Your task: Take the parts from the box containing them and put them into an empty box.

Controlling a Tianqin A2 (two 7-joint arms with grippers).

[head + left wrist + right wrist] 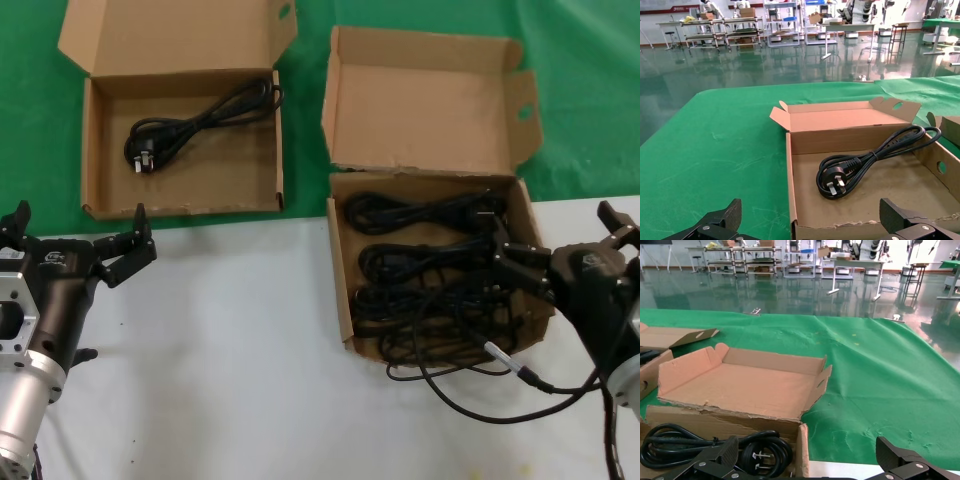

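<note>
Nearest to the robot, the left gripper (pixel 75 245) waits over the white table (pixel 230 340) with its fingers spread wide and nothing between them, just before the near wall of the left carton. The right gripper (pixel 520 262) is at the right wall of the full box (pixel 342 290), its fingers also spread, only the left one low above the tangled black power cables (pixel 430 270); I cannot tell if it touches them.

I think the step now is to pick one cable. To do it well, the right gripper should close on a single cord or a plug, not on several loops together, because the coils lie over each other and could come up as a bundle. It should also avoid the robot's own thin cable (pixel 500 352) that hangs over the near wall of this box.

Farther left, the receiving box (pixel 92 150) already holds one cable (pixel 195 122), loosely folded, with its plug toward the left.

The head view shows both boxes and the whole pile. The left wrist view shows the pins of the plug (pixel 832 184). The right wrist view shows the ragged torn edge (pixel 725 412) under the lid, and a plug (pixel 760 455) near that wall.
</note>
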